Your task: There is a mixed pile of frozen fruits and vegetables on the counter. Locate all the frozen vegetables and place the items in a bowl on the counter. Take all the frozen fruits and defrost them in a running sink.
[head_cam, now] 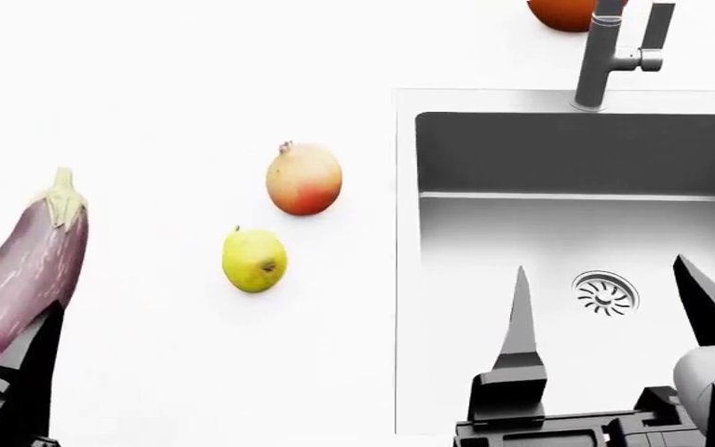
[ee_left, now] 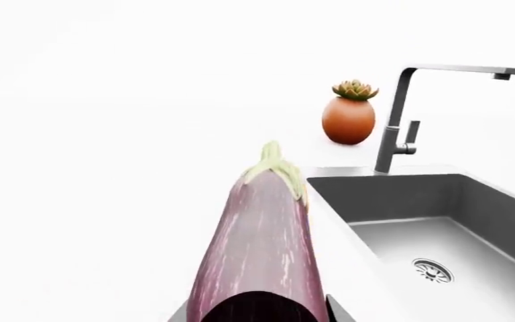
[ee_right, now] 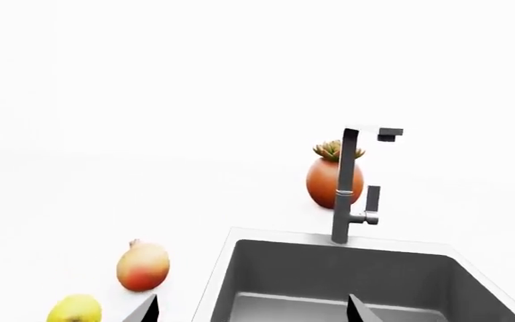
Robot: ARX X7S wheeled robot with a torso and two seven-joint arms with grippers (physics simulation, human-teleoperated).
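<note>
The eggplant [head_cam: 25,270] is clamped by its base in the left gripper [head_cam: 16,372], long axis pointing straight ahead of it, cap foremost. The right gripper [head_cam: 618,307] is spread wide over the sink [head_cam: 557,158]; no bowl is in view.

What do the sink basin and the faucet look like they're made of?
Sink: looks like brushed steel, matte grey walls with soft light gradients and a slotted metal drain. Faucet: also seems metal, smooth satin grey with square edges. It's a render, so these are judged by look only.
</note>
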